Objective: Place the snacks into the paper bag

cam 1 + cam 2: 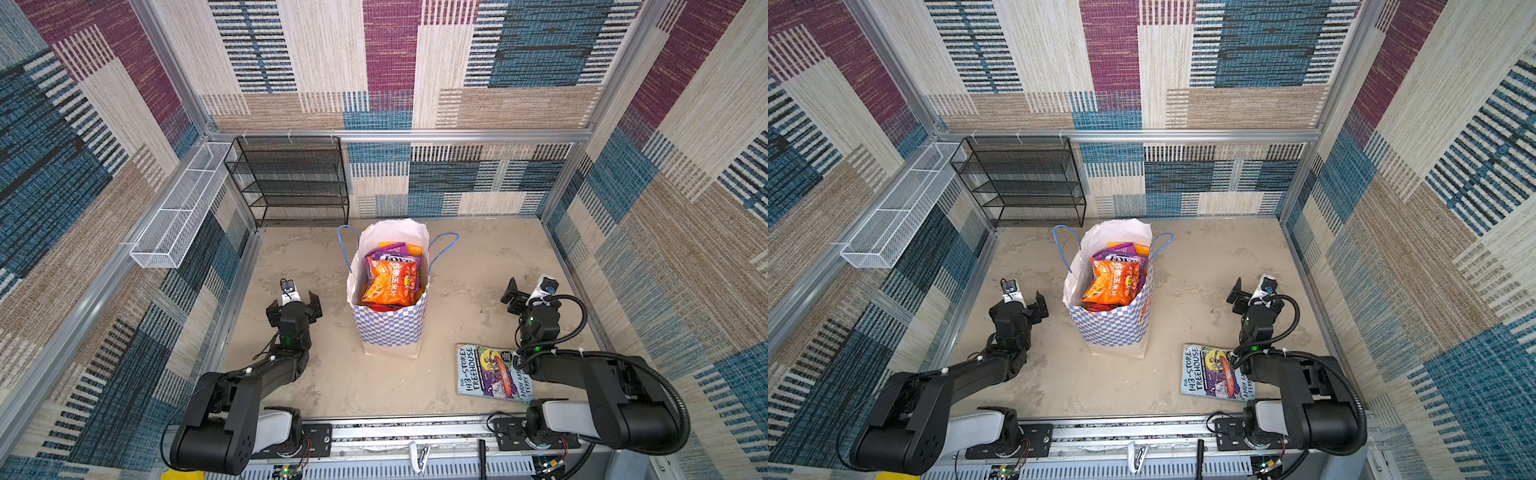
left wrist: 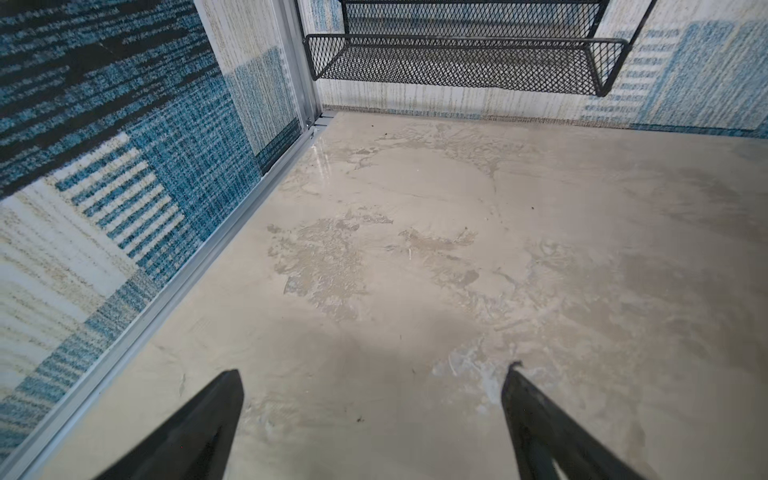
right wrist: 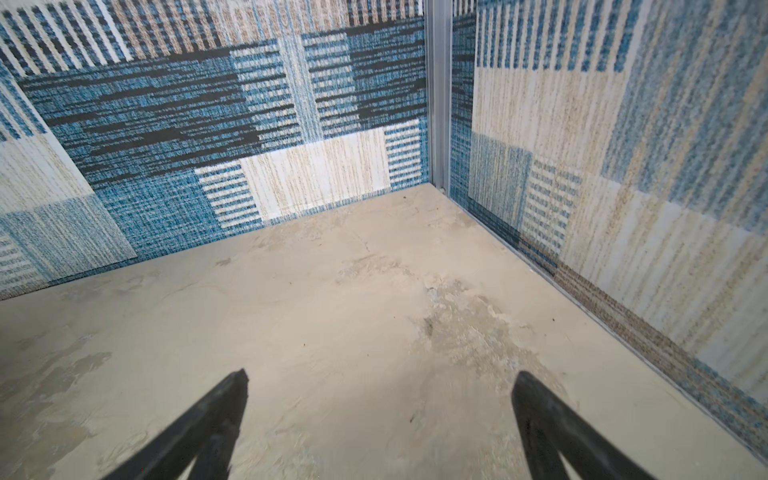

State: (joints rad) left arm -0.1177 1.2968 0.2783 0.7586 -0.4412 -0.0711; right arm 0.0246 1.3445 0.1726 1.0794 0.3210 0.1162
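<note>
The paper bag (image 1: pixel 388 330) (image 1: pixel 1111 328) stands upright at the middle of the floor in both top views, checkered blue and white, its mouth open. Inside it lie the snacks: an orange chips packet (image 1: pixel 390 286) (image 1: pixel 1112 282) on top, a purple "Fox's" packet (image 1: pixel 395 257) behind it, and yellow and red edges around them. My left gripper (image 1: pixel 294 306) (image 2: pixel 374 370) hangs open to the left of the bag, over bare floor. To the bag's right my right gripper (image 1: pixel 525 297) (image 3: pixel 382 373) is open too, with nothing between its fingers.
A "143-Storey Treehouse" book (image 1: pixel 492 374) lies flat on the floor under my right arm. A black mesh shelf rack (image 1: pixel 291 183) (image 2: pixel 465 62) stands at the back left. A white wire basket (image 1: pixel 183 208) hangs on the left wall. Patterned walls close in three sides.
</note>
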